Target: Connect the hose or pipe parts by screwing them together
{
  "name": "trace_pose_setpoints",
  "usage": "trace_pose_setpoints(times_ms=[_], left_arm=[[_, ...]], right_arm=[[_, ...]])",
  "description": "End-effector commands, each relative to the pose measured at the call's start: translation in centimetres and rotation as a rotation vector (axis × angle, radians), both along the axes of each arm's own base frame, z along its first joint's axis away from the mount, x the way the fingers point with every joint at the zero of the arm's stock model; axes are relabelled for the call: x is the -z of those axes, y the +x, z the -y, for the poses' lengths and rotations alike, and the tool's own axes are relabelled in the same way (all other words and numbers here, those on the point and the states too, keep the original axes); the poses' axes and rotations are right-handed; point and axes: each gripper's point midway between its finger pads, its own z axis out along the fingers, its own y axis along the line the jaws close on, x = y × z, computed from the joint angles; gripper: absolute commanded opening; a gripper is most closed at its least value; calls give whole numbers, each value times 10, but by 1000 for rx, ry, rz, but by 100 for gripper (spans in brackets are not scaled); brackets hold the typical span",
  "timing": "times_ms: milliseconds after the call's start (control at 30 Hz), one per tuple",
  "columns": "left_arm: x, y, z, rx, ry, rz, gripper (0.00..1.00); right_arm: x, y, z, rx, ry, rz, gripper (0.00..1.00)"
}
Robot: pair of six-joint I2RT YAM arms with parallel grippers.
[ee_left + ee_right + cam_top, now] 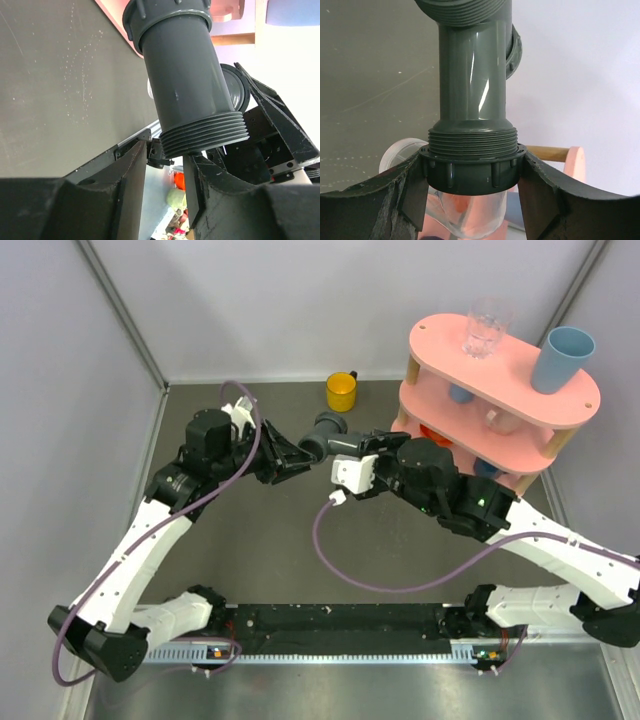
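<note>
the desk (270, 550) is a dark grey sheet with pale walls round it. a pink three-level shelf (440, 340) fills its far right corner. both my arms reach in from the near edge and meet over the middle of the desk, a little toward the far edge, with the dark grey t-shaped fitting (330, 435) held up off the surface between them.

my right claw (472, 162) is clenched on the grey collar (472, 175) of the clear tubular piece (470, 215). one finger presses each side of the collar. the clear body hangs between the fingers, and the collar sits on the threads at one end of the fitting.

my left claw (167, 160) is at the fitting's other threaded end, which points down between its fingers. the finger on the right of my wrist view lies against the threads. on the other side a thin gap shows, so i cannot tell whether this claw is pinching yet.

a yellow cup (341, 391) stands by the far edge of the desk, just beyond the fitting. a blue cup (562, 358) sits upright at the right end of the shelf's top level. a clear drinking glass (488, 327) stands at that level's back edge.
</note>
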Motion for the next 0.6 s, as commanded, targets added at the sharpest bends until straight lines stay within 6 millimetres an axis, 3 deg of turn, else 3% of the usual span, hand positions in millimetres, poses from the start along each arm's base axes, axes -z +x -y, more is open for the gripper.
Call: trace_pose_setpoints(times_ms=[0, 267, 567], left_arm=[[13, -4, 6, 51, 22, 78, 38], [20, 4, 2, 27, 69, 219, 36], [29, 7, 5, 23, 72, 283, 28]], right_arm=[[-81, -10, -20, -58, 387, -15, 0], [-96, -19, -19, -106, 557, -191, 0], [-91, -30, -24, -149, 642, -337, 0]])
